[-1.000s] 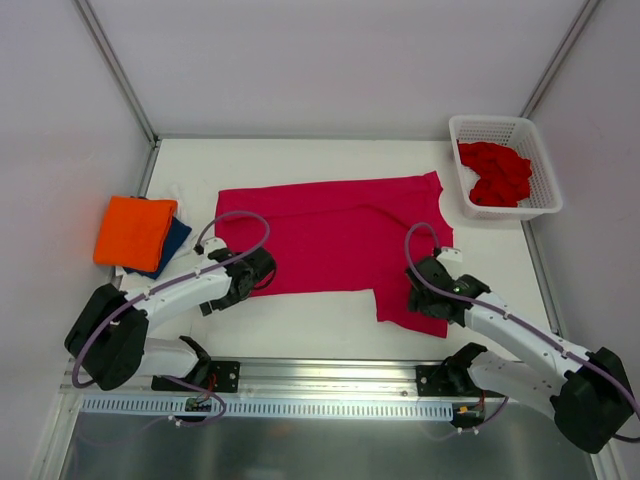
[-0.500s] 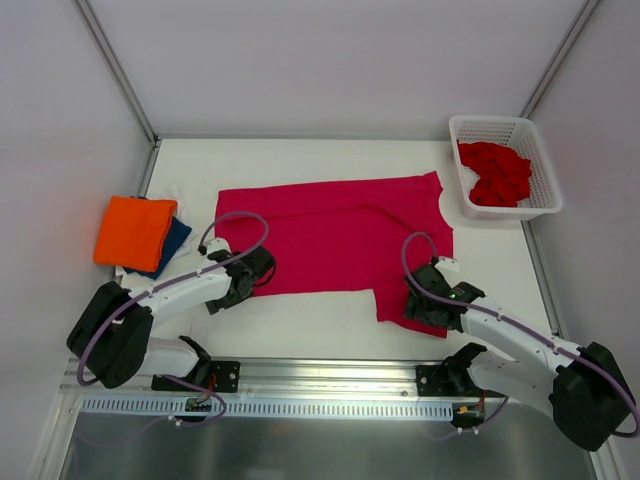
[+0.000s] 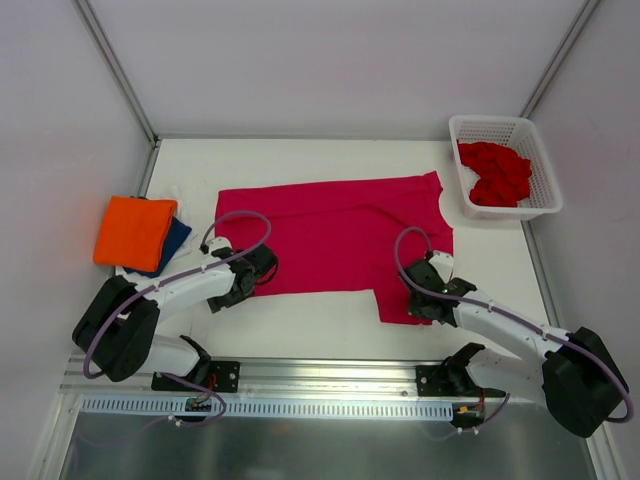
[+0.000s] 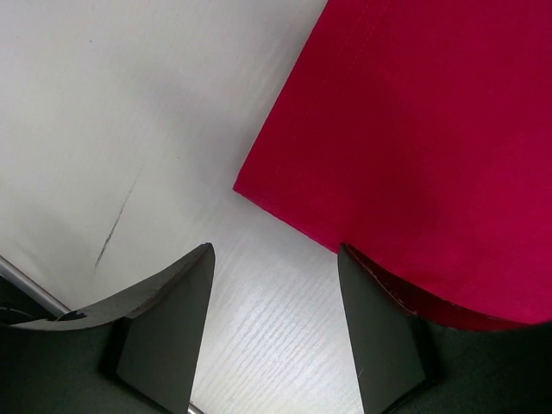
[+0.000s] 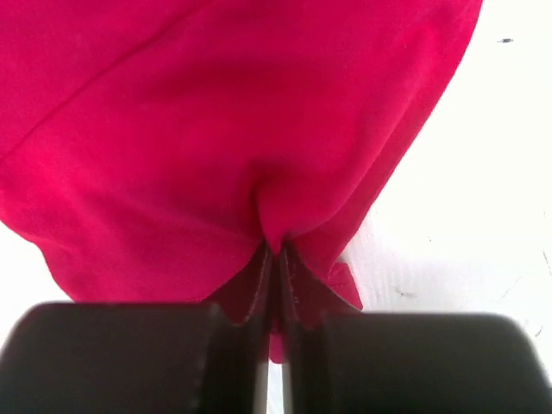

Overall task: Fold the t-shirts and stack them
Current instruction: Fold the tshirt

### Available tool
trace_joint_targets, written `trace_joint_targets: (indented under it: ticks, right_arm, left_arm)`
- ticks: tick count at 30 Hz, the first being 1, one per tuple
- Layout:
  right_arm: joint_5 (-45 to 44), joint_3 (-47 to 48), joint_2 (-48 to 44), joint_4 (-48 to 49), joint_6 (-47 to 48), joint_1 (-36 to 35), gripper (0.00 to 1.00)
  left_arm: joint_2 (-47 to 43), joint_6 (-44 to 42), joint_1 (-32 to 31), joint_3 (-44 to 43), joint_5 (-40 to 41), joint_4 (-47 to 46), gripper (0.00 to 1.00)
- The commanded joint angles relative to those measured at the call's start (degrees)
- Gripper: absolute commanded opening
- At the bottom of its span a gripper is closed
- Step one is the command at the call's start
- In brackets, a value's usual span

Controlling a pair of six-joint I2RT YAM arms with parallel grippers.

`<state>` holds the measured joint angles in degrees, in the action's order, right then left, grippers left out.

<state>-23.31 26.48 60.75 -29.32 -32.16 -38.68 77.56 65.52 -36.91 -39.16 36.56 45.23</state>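
Crimson-pink t-shirt (image 3: 340,235) in the tight pinch of the right hand (image 5: 276,254); left hand (image 4: 276,254) agape at its hem.

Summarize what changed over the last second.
Right gripper edged left and closed, pinching the shirt at its near-right edge. Left gripper barely shifted, still open at the near-left corner, gripping nothing. Shirt drawn in slightly at that edge; folded stack and basket unmoved.

The left gripper (image 4: 276,252) stands open over the white table (image 4: 129,103), and the pink t-shirt (image 4: 431,147) fills the view toward two o'clock, its edge meeting the finger (image 4: 379,345) at five o'clock.
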Motion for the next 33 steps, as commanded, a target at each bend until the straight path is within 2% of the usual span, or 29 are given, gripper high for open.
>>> trace_joint_targets:
  ticks: [1, 11, 28, 33]
  right_arm:
    - [1.8, -0.8, 2.4, -1.2, -1.6, -1.0, 0.02]
    - [-1.4, 2.3, -4.0, -9.6, -1.9, -1.9, 0.01]
    - [-1.7, 1.9, -10.9, -12.2, -1.0, -2.0, 0.01]
    - [-1.5, 1.4, -12.0, -12.6, -0.7, -2.0, 0.01]
  left_arm:
    - [-0.6, 0.7, 0.9, -2.1, 1.9, 1.1, 0.59]
    - [-1.5, 0.4, 1.2, -5.8, 5.4, 4.8, 0.57]
    - [14.8, 6.2, 2.1, -11.0, 3.7, 9.4, 0.58]
    - [18.7, 9.6, 1.7, -11.9, 4.2, 11.0, 0.55]
